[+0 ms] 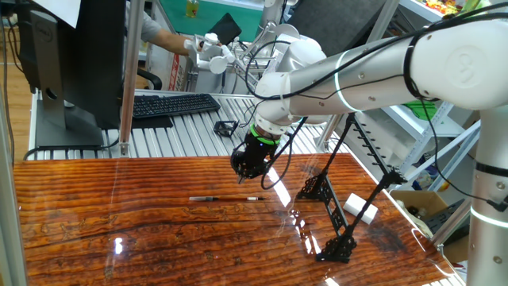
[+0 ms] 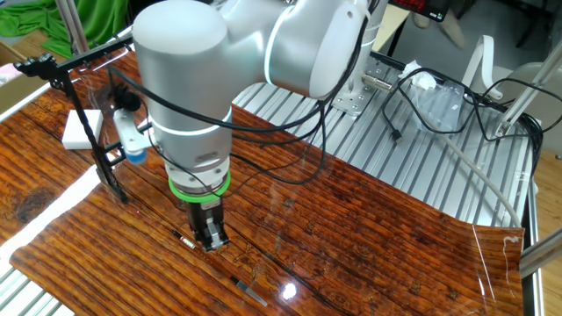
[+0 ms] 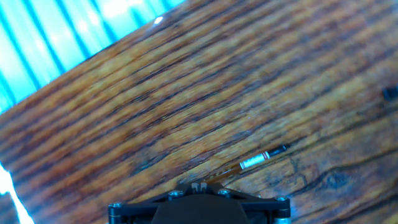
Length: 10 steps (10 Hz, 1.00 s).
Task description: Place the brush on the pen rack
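Note:
The brush (image 1: 226, 198) is a thin dark stick lying flat on the wooden table, its pale silvery end pointing away from the pen rack. The gripper (image 1: 248, 164) hovers a little above it, near the other end, with its fingertips close together and nothing between them. In the other fixed view the gripper (image 2: 212, 237) hides the brush's middle; the silvery end (image 2: 248, 290) shows below it. In the hand view the white-banded end (image 3: 255, 161) lies just right of the gripper (image 3: 198, 185). The pen rack (image 1: 330, 208), a black frame of slanted rods on lattice feet, stands at the table's right, and also shows in the other fixed view (image 2: 88, 118).
A white box (image 1: 358, 205) lies beside the rack's feet (image 2: 82, 130). A small black wire frame (image 1: 226, 127), a keyboard (image 1: 171, 104) and a monitor stand on the metal bench behind the table. Cables lie on the bench (image 2: 439, 105).

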{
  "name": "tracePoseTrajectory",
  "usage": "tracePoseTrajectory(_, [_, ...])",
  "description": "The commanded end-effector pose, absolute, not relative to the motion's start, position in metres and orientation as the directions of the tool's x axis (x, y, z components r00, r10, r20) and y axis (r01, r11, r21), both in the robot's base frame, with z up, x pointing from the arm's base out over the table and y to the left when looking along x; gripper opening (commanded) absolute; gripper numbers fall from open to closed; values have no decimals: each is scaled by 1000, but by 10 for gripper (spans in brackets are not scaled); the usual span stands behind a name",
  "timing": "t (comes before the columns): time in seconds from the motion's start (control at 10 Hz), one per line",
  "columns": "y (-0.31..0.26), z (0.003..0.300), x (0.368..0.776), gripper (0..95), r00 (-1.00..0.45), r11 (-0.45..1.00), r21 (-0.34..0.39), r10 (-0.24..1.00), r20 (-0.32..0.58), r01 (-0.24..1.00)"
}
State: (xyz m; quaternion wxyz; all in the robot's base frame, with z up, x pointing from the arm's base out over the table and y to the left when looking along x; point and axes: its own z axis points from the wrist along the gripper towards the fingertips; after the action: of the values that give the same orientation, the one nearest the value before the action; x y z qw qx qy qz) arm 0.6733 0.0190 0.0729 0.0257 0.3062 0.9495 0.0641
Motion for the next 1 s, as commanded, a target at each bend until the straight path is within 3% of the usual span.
tracePoseTrajectory(0.1, [19,69,673,0,-743,734,150,670,4,662])
tracePoseTrajectory(1.0, [16,52,671,0,-700,701,20,713,-51,713])
